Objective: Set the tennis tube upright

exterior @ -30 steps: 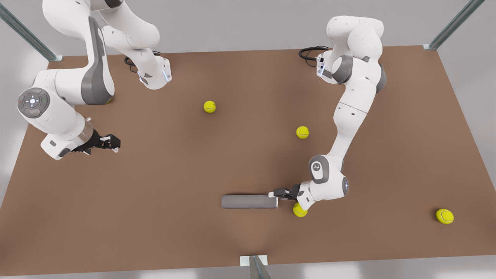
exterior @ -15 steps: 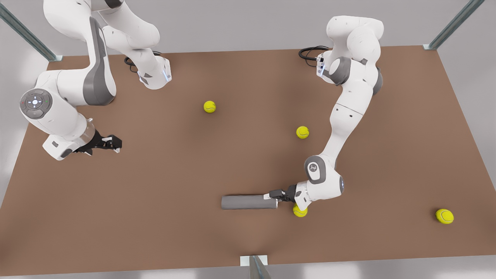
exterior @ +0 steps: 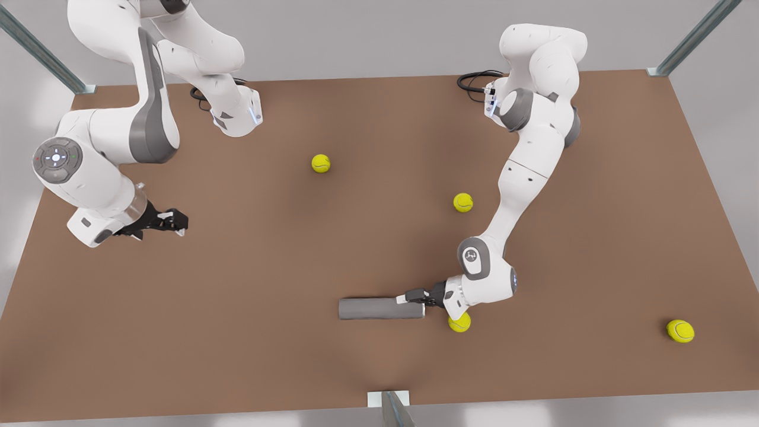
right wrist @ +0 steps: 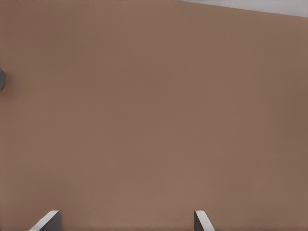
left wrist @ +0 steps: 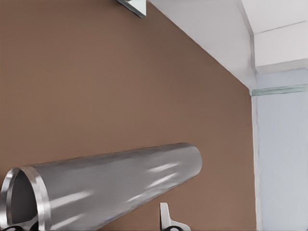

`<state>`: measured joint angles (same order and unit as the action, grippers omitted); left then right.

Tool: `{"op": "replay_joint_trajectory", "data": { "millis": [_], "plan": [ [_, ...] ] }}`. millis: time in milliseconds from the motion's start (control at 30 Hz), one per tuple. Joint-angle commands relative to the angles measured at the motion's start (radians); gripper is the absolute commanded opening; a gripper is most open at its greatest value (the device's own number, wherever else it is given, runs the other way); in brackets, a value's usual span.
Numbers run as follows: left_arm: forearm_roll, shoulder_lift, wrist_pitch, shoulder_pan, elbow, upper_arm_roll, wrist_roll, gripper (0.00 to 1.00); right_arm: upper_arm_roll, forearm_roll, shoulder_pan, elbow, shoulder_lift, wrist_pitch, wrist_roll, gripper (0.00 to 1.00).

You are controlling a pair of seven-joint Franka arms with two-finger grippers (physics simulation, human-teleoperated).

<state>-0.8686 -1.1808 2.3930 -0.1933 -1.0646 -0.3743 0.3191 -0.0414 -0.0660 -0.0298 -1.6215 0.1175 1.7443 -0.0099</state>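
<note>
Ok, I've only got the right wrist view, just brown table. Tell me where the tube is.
Observer: The tube lies flat on the table, near the edge at the bottom of the front view.
Operator: Give me the left hand.
Observer: The left hand is at the tube's end on the front view's right, and it is open.
Operator: Now anything close by.
Observer: A ball sits just beyond that end, under the left wrist.
</note>
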Motion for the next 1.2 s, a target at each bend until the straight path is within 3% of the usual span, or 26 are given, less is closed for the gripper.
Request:
{"op": "replay_joint_trajectory", "data": {
  "millis": [0,133,267,633,800,933,1167],
  "plan": [
    [-0.012,0.001,0.000,0.000,0.000,0.000,0.000,0.95,0.000,0.000,-0.001,0.000,0.001,0.000,0.001,1.00],
    [-0.013,0.001,0.000,0.000,0.000,0.000,-0.002,0.54,0.000,0.002,-0.002,-0.003,0.001,0.000,0.001,1.00],
    [-0.013,0.007,0.000,0.005,-0.008,0.000,-0.002,0.37,0.000,0.002,0.005,-0.001,-0.002,-0.005,-0.002,1.00],
    [-0.069,0.027,-0.003,0.037,-0.017,-0.046,-0.003,0.21,0.000,0.003,0.010,-0.003,-0.004,-0.012,-0.010,1.00],
    [-0.124,0.036,-0.003,0.041,-0.017,-0.055,-0.009,0.21,0.000,0.005,0.011,-0.004,0.001,-0.008,-0.010,1.00],
    [-0.124,0.050,-0.011,0.083,-0.018,-0.124,-0.026,0.21,0.000,0.005,0.011,-0.005,0.001,-0.006,-0.010,1.00],
    [-0.119,0.171,-0.018,0.118,-0.092,-0.130,-0.120,0.21,0.002,0.005,0.011,-0.006,0.001,-0.008,-0.010,1.00]
  ]
}}
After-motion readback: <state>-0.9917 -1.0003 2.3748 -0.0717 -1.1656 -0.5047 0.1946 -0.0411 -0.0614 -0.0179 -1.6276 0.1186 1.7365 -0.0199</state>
